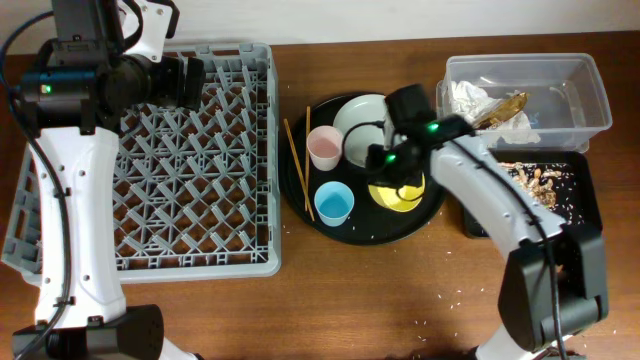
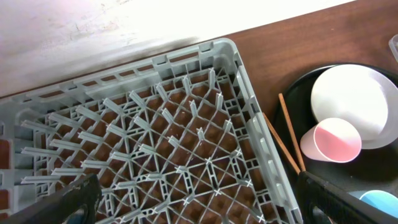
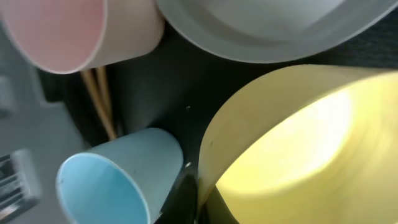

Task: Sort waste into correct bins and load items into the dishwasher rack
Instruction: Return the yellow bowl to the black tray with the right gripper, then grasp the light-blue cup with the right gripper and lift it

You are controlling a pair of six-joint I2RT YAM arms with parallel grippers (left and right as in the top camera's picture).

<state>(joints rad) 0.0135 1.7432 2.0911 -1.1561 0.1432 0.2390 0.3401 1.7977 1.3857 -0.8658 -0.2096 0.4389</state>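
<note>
The waste looks sorted. White napkins (image 1: 468,98), two as far as I can count, and one gold-brown wrapper (image 1: 503,108) lie in the clear tub (image 1: 590,95) at the worktop's far right corner. Food scraps (image 1: 535,180) are strewn in the black bin tray (image 1: 585,200) just nearer. Loading is all left to do: the dishwasher rack (image 1: 180,190) by the left edge holds nothing. One plate (image 1: 358,125), one pink cup (image 1: 324,147), one blue cup (image 1: 334,202), one yellow bowl (image 1: 400,195) and two chopsticks (image 1: 297,160) sit on the round black tray (image 1: 365,230) mid-worktop. The right gripper (image 1: 395,175) appears pinched on the bowl's rim. The left gripper (image 1: 190,80), spread wide and holding nothing, hangs over the rack's far edge.
</note>
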